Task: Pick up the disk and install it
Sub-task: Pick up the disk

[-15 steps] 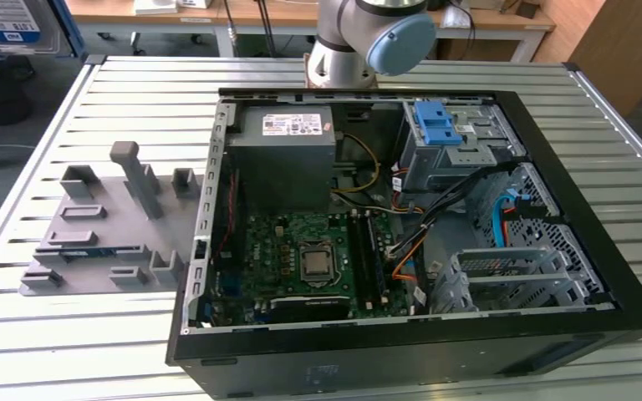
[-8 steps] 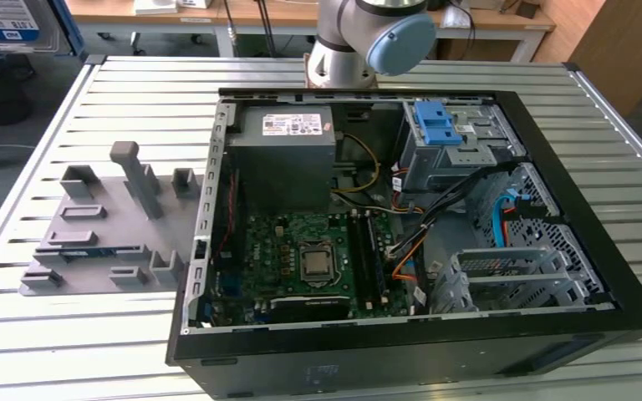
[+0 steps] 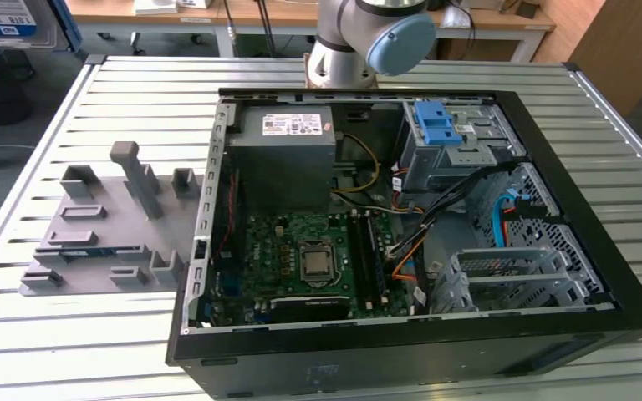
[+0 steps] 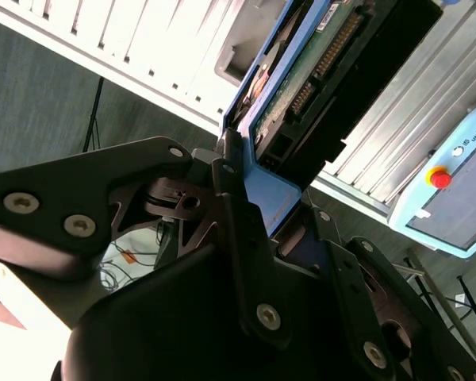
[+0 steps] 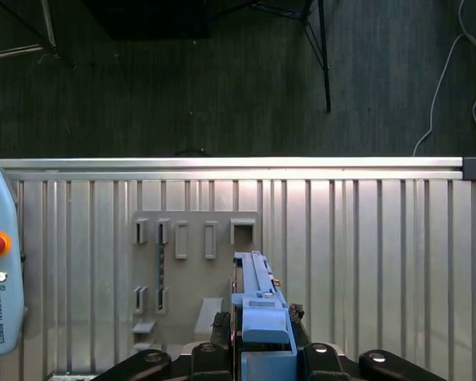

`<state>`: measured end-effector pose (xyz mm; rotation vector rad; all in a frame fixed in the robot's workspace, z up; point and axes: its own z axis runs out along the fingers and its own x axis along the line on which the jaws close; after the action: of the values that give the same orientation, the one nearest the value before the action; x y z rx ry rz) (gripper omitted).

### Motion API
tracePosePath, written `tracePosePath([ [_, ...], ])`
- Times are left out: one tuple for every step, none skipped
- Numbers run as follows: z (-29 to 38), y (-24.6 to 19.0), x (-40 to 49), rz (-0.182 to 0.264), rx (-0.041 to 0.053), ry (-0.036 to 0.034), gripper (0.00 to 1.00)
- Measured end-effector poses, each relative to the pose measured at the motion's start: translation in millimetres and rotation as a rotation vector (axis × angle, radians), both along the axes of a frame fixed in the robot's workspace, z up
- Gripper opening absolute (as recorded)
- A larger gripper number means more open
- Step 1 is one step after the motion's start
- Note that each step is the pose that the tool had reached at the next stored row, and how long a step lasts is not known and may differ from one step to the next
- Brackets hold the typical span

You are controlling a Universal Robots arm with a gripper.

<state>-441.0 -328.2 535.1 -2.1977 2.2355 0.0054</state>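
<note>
One gripper (image 4: pixel 274 210) does the work, and it is clenched on the disk (image 4: pixel 321 67): its dark metal fingers (image 4: pixel 234 206) press the blue plastic bracket (image 4: pixel 271 186) from both sides. The disk is held clear of the bench (image 5: pixel 381 238), above the grey moulded fixture (image 5: pixel 190 262) with its rows of slots. Its long axis runs straight out from the gripper, away from the wrist. In the first wrist view it stands edge-on, a thin slab (image 5: pixel 252 274) with the bracket (image 5: pixel 262 321) at the gripped end. In the second wrist view its underside shows a green circuit board and a dark connector strip. In the exterior view the disk (image 3: pixel 9 25) sits at the far corner on the exterior view's left, its white-and-blue label facing the camera. The open black case (image 3: pixel 410 351) lies well apart from it, toward the exterior view's right. Inside the case, on that right side, are two perforated metal cages, a far one (image 3: pixel 455 154) topped by a blue latch (image 3: pixel 438 125) and a near one (image 3: pixel 511 276). By my reading the disk belongs in one of them, but which one cannot be told. The bench is ribbed, pale metal; the case holds a green board and loose cables.
</note>
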Motion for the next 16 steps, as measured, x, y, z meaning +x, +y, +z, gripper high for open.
tracePosePath([
  [0.4, 0.0, 0.0, 0.000, 0.0000, 0.0000, 0.37],
  [0.7, 0.0, 0.0, 0.000, 0.0000, -0.0001, 0.37],
  [1.0, 0.0, 0.0, 0.000, 0.0000, -0.0001, 0.37],
  [1.4, 0.0, 0.0, 0.000, 0.0000, 0.0000, 0.37],
  [1.7, 0.0, 0.0, 0.000, 0.0000, -0.0001, 0.37],
  [2.0, 0.0, 0.0, 0.000, 0.0000, -0.0001, 0.37],
  [2.4, 0.0, 0.0, 0.000, 0.0000, 0.0000, 0.37],
  [3.1, 0.0, 0.0, 0.000, 0.0000, -0.0002, 0.37],
  [4.3, 0.0, 0.0, 0.000, 0.0000, -0.0002, 0.37],
  [5.4, 0.0, 0.0, 0.000, 0.0000, -0.0001, 0.37],
  [6.7, 0.0, 0.0, 0.000, 0.0000, -0.0001, 0.37],
  [8.1, 0.0, 0.0, 0.000, 0.0000, 0.0000, 0.37],
  [9.4, 0.0, 0.0, 0.000, 0.0000, 0.0000, 0.37],
  [10.3, 0.0, 0.0, 0.000, -0.0001, 0.0000, 0.37],
  [10.4, 0.0, 0.0, 0.000, 0.0000, 0.0000, 0.37],
  [10.4, 0.0, 0.0, 0.000, 0.0000, 0.0000, 0.37],
])
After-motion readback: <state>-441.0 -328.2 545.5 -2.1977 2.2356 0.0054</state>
